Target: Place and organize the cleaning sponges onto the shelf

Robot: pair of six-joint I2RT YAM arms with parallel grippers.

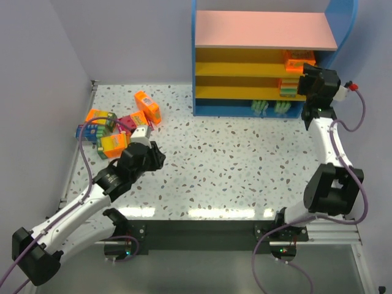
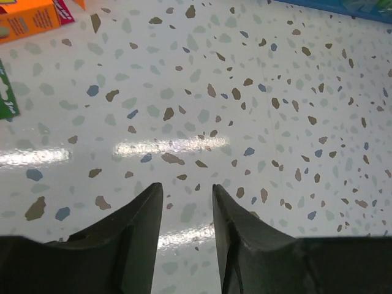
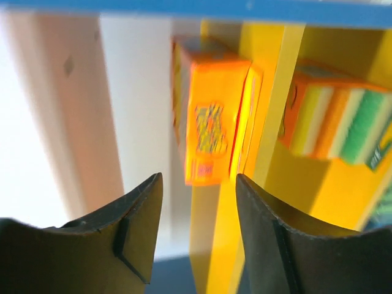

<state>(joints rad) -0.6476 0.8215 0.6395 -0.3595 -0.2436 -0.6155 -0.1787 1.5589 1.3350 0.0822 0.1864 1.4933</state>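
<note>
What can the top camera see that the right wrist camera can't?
Only the top view shows the heap of orange, blue and magenta sponge packs lying on the speckled white table, plus the left arm. Only the right wrist view shows the right gripper close up, its fingers apart with nothing between them. Both show orange sponge packs sitting on the yellow tiers of the blue-framed shelf.
</note>
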